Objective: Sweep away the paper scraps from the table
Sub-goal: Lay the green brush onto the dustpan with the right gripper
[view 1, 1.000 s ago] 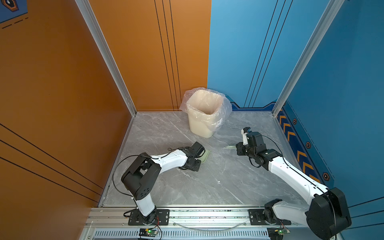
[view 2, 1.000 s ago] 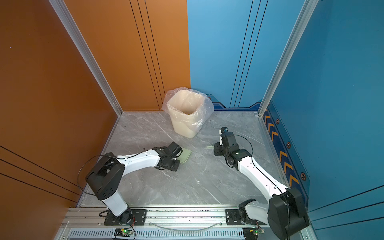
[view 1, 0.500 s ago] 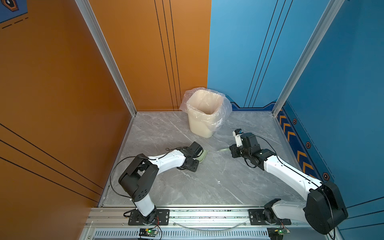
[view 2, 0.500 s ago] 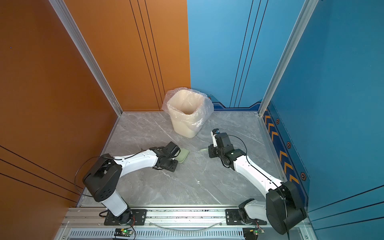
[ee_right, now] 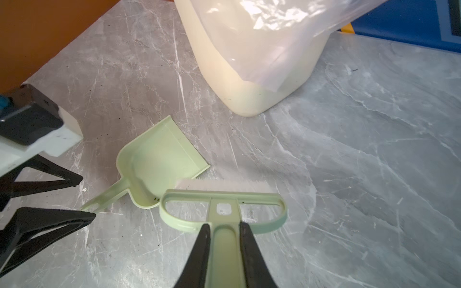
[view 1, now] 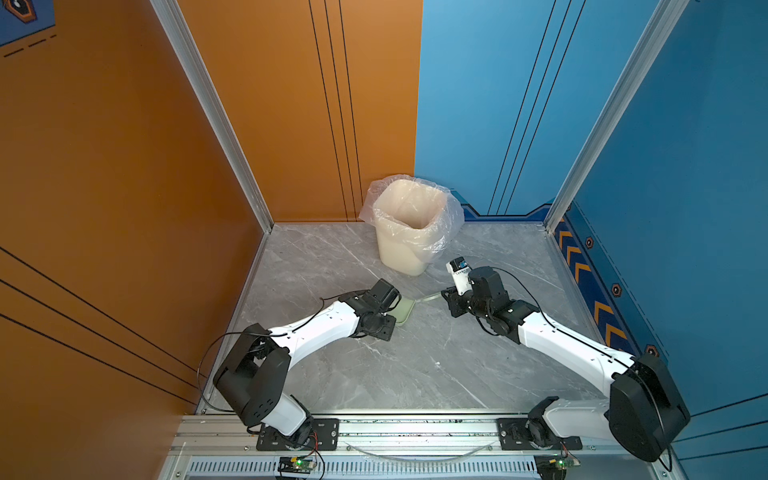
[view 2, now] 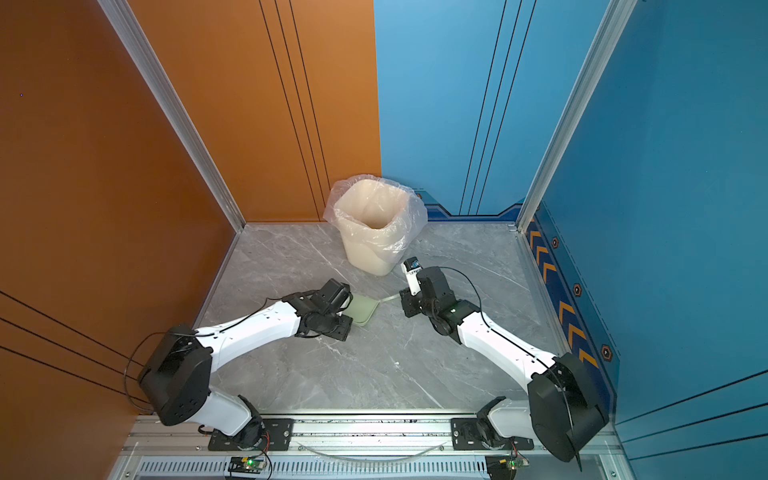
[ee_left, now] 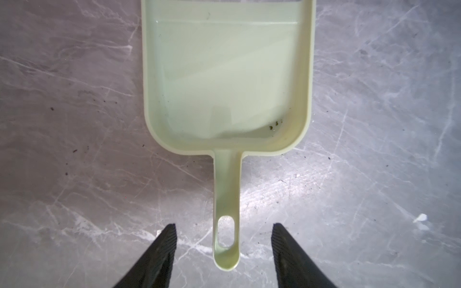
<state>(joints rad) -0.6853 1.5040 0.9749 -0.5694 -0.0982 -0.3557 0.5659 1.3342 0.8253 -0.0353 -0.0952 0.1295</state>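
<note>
Dustpan (ee_left: pixel 227 74) on table (ee_left: pixel 74 149): we found its handle between spread jaws of left gripper (ee_left: pixel 223 224); right gripper (ee_right: pixel 224 224) pinched brush (ee_right: pixel 224 195).

There are one grey marble-patterned table (view 1: pixel 415 365), one pale green dustpan (ee_left: pixel 224 74), one matching brush (ee_right: pixel 225 234), one cream bin (view 1: pixel 399 253), one clear liner (view 1: pixel 453 216) and two robot arms (view 1: pixel 316 332).

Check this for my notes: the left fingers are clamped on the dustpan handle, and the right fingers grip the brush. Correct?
No: in the left wrist view the left fingers stand open either side of the dustpan handle, clear of it. The right fingers grip the brush.
</note>
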